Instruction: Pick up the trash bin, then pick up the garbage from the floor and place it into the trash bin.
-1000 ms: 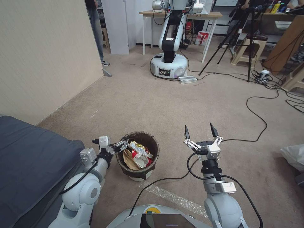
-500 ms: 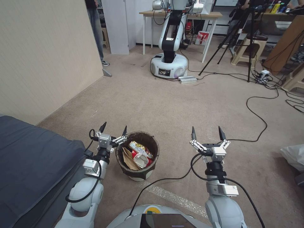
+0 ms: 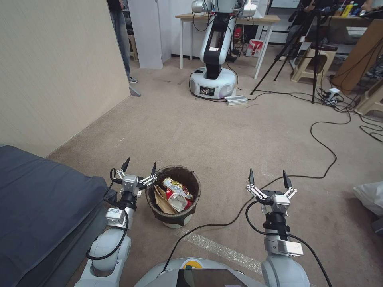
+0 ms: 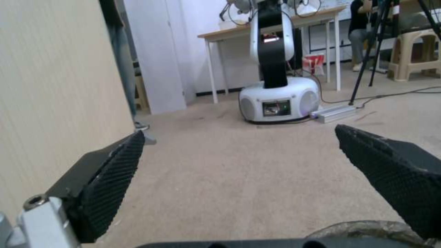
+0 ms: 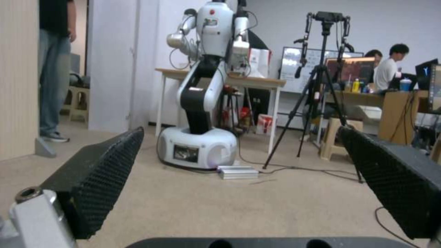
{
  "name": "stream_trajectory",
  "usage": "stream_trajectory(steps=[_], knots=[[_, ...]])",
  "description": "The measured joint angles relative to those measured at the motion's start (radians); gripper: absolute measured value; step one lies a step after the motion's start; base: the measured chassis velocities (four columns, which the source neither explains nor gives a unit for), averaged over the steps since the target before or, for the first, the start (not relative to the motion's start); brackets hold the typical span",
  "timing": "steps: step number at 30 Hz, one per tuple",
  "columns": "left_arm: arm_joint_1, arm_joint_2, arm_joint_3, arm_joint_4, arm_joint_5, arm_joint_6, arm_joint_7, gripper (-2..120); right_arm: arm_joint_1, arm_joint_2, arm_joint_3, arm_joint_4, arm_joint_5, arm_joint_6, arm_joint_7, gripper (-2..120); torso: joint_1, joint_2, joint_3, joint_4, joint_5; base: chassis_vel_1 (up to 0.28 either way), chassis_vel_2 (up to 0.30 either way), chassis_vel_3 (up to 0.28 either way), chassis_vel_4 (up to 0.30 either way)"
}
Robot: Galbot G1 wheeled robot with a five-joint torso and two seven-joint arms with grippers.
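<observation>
left gripper [image 3: 139, 166] released, fingers up, just beside bin [image 3: 174, 197] rim | right gripper [image 3: 268, 178] released, upright over floor [image 3: 223, 143] | no readable text

- A robotics lab set up as a mock room.
- Far end: a second white robot [image 3: 213, 52] standing before a wooden table [image 3: 227, 18].
- Far right: camera tripods [image 3: 307, 44], a power strip [image 3: 331, 95], black cables [image 3: 327, 135] trailing over the beige carpet [image 3: 223, 131].

no readable text, lettering on the snack wrappers [image 3: 175, 187] in the trash bin [image 3: 175, 218] and on the red-and-white box [image 3: 254, 48] too small to make out
</observation>
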Motion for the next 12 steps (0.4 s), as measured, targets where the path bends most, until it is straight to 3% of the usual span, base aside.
stream_trajectory(steps=[12], knots=[[0.0, 0.0, 0.0, 0.0, -0.002, 0.003, -0.001, 100, 0.001, 0.0, 0.0, 0.0, 0.0, -0.001, 0.0, 100, 0.0, 0.0, 0.0, 0.0, 0.0, 0.0, 0.0, 0.0, 0.0]])
